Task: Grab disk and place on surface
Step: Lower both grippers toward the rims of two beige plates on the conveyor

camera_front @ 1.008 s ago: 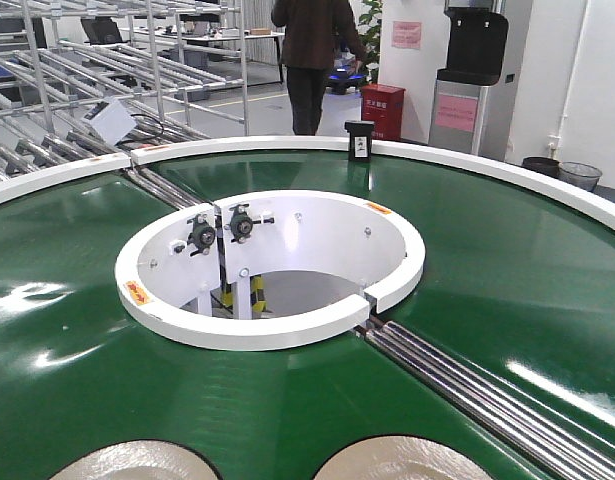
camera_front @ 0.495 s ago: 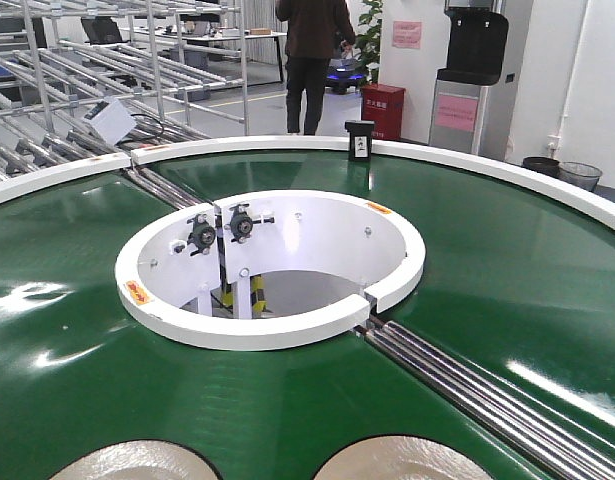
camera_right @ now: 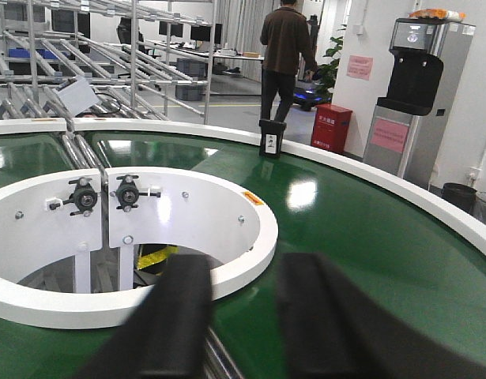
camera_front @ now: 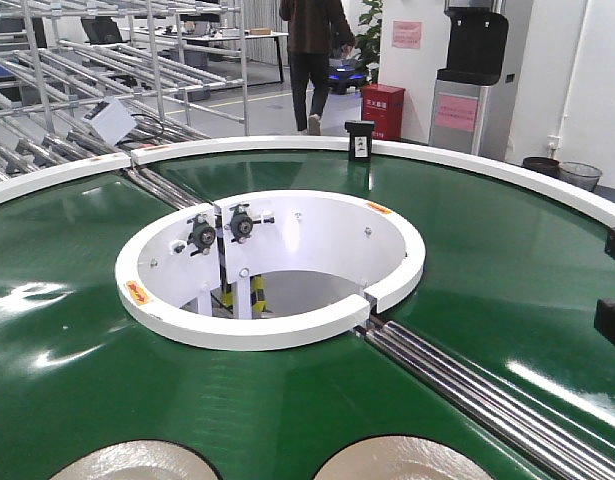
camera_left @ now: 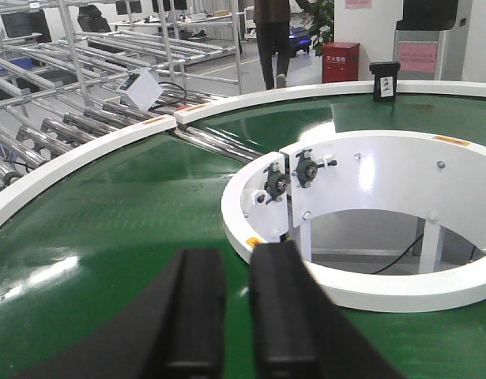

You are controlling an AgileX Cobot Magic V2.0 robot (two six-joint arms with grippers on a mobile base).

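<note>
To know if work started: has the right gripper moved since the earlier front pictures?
Yes. The right gripper has entered from the right edge, toward the fixed white ring; before it was out of view.

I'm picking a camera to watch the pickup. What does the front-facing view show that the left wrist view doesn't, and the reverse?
Only front-facing: two pale disks, cropped at the bottom edge. Only left wrist: the left gripper, fingers slightly apart, holding nothing. Both: the green belt, the white inner ring, the small black box on the outer rim, and a person walking beyond.
</note>
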